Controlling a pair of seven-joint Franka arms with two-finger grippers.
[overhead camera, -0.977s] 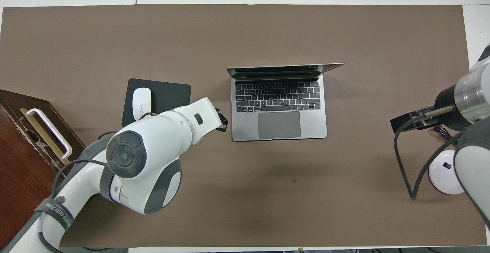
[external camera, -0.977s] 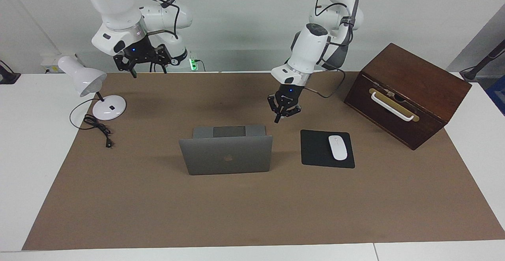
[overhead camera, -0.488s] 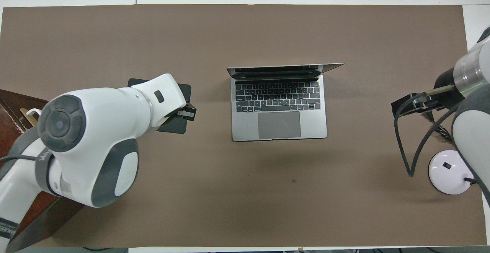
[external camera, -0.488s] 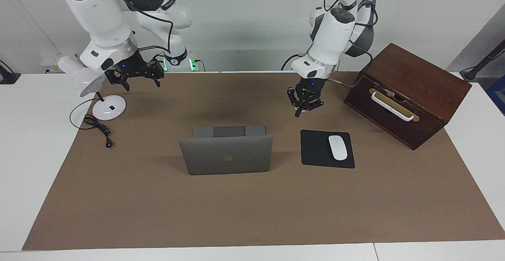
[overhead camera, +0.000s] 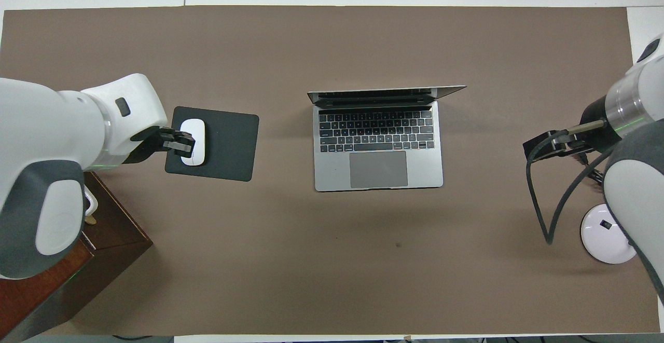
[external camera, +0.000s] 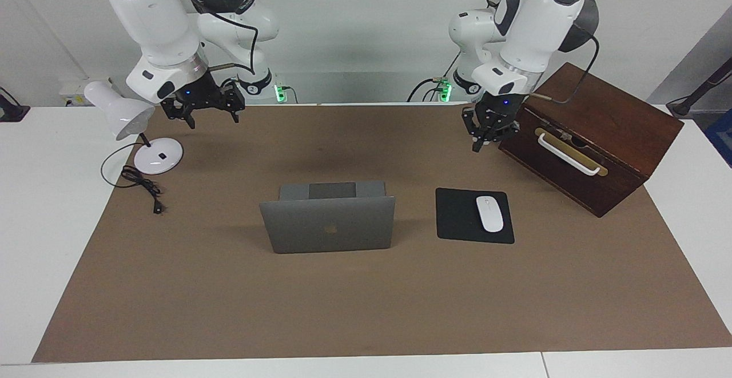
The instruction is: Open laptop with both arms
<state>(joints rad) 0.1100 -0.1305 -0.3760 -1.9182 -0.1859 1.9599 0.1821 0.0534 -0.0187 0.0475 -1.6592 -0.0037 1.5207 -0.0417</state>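
The silver-grey laptop (external camera: 327,223) stands open at the middle of the brown mat, its lid upright with the apple logo facing away from the robots. The overhead view shows its keyboard and trackpad (overhead camera: 378,148). My left gripper (external camera: 482,142) hangs in the air beside the wooden box, well clear of the laptop; in the overhead view (overhead camera: 182,142) it covers the edge of the mouse. My right gripper (external camera: 211,118) is open and empty, raised over the mat's edge near the lamp, and also shows in the overhead view (overhead camera: 542,148).
A black mouse pad (external camera: 473,216) with a white mouse (external camera: 489,213) lies beside the laptop toward the left arm's end. A brown wooden box (external camera: 592,135) with a white handle stands nearer that end. A white desk lamp (external camera: 128,123) and its cable are at the right arm's end.
My left gripper has pulled back from beside the laptop, rising and moving toward the wooden box. My right gripper shifted slightly near the lamp. The laptop stayed open and still.
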